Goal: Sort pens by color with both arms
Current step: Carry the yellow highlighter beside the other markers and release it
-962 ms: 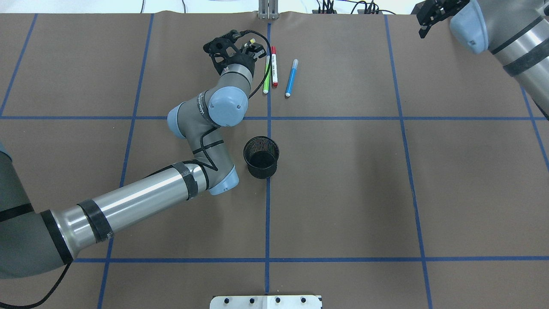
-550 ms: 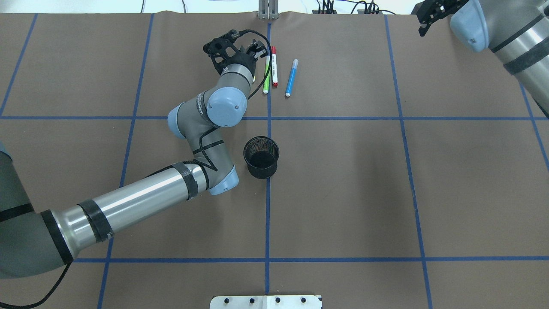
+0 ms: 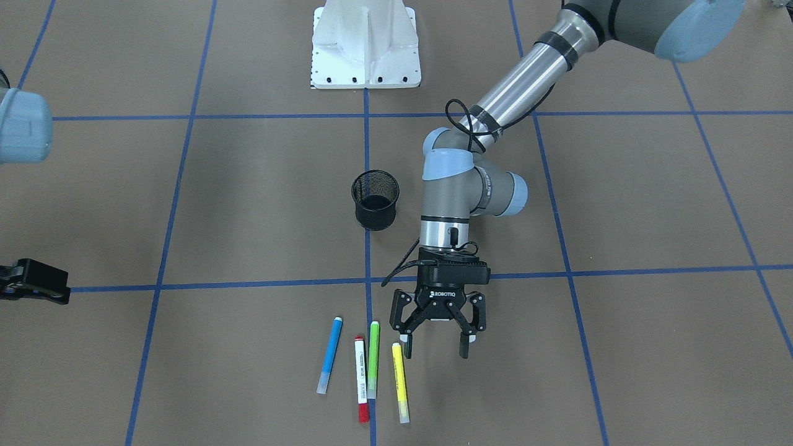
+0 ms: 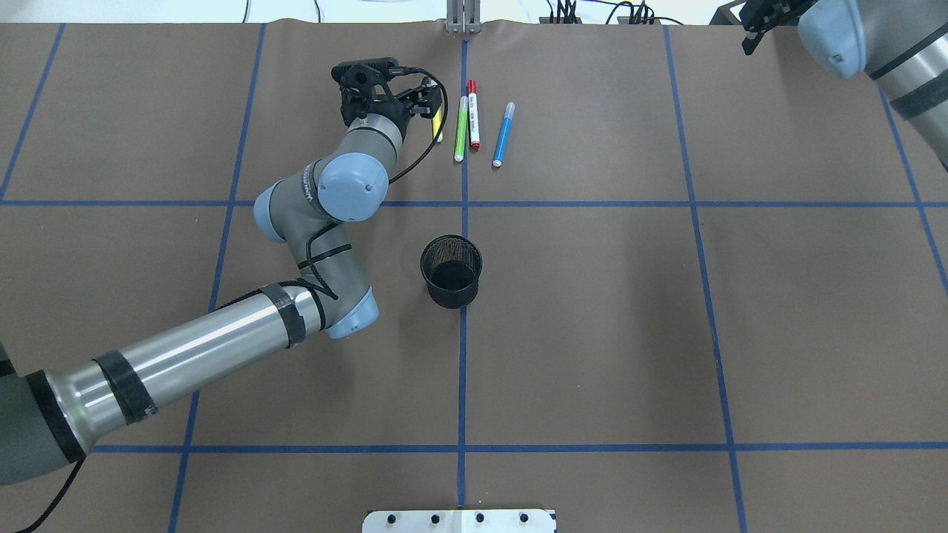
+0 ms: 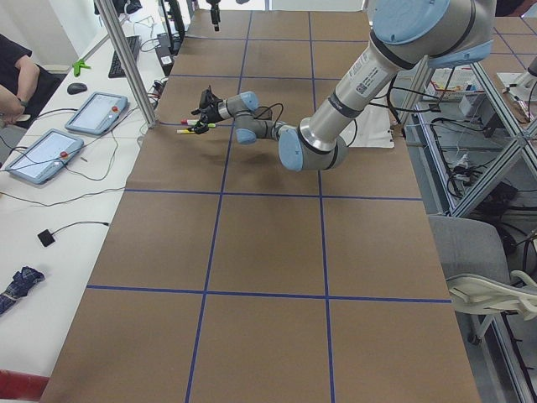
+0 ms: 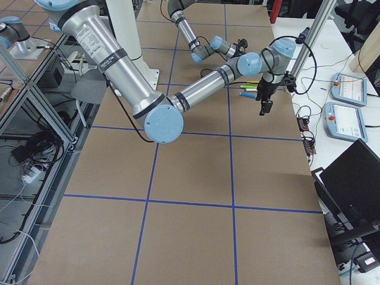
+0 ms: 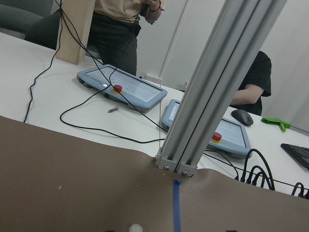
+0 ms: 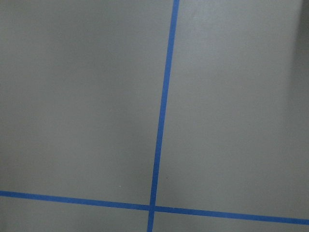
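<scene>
— What had changed from a second before?

— Overhead, the left arm (image 4: 207,340) had swung sideways off the row. The yellow pen (image 4: 438,122), earlier hidden under the left gripper (image 4: 424,104), now lay partly uncovered. The right gripper (image 4: 763,15) had drawn further into the corner, well apart from the mesh cup (image 4: 450,270).

— And facing the robot?

— The left gripper (image 3: 434,348) hung beyond the mesh cup (image 3: 375,199), its fingers (image 3: 462,347) spread wide and holding nothing. One fingertip stood just beside the upper end of the yellow pen (image 3: 400,382); I couldn't tell whether they touched. "ROBOTIQ" showed in white on the gripper body. The green pen (image 3: 373,359), the white pen with red ends (image 3: 360,378) and the blue pen (image 3: 329,363) lay in a row beside the yellow one, all past the cup on the side away from the robot. The print on the white barrel was too small to read. The right gripper (image 3: 34,280) was only a black piece at the edge, so I couldn't say whether it was released or clenched.

— The right wrist view?

— Only brown paper and blue tape lines.
</scene>
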Controlling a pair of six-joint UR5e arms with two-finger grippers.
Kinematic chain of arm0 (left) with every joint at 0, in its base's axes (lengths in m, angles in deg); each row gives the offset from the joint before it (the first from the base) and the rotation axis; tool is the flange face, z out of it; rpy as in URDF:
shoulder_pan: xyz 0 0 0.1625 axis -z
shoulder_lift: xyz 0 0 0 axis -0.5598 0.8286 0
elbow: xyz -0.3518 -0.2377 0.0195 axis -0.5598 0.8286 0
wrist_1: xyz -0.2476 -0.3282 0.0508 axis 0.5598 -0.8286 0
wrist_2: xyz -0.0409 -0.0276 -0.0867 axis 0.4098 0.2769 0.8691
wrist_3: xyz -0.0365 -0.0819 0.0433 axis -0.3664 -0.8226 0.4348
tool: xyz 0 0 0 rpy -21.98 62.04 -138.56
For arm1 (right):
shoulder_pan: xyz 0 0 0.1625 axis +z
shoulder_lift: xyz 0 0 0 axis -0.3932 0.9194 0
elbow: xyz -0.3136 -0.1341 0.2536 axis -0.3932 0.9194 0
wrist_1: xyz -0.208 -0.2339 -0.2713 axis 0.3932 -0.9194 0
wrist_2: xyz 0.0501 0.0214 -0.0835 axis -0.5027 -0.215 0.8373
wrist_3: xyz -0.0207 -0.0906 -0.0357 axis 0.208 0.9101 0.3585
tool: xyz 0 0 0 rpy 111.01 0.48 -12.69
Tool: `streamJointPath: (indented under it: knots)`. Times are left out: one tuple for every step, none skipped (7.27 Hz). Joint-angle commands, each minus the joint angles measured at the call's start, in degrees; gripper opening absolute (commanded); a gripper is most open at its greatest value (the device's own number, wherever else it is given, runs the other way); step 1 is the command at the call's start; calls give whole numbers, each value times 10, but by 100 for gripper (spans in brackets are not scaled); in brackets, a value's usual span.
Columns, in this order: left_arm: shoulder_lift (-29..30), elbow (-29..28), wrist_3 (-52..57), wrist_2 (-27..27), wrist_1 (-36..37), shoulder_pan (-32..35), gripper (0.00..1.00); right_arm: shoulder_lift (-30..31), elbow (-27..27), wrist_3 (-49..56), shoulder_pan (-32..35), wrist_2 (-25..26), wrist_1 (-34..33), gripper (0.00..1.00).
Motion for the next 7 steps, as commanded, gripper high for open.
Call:
streamJointPath:
  knots:
    - [-19, 61, 103, 79, 30, 42, 100, 16, -1, 35, 20, 1, -8, 100]
    - [-38, 119, 134, 129, 124, 61, 100, 17, -1, 36, 20, 2, -8, 100]
    - [-61, 167, 154, 180, 193, 79, 100, 17, -2, 36, 20, 1, -8, 100]
    - [-77, 206, 182, 228, 243, 95, 100, 17, -3, 36, 20, 3, -8, 100]
    - [-102, 264, 189, 272, 332, 96, 100, 18, -3, 36, 21, 4, -9, 100]
    - [-121, 347, 203, 329, 445, 101, 100, 23, -5, 36, 22, 4, -9, 100]
    - [-122, 406, 214, 390, 532, 108, 100, 24, -4, 36, 22, 3, -9, 100]
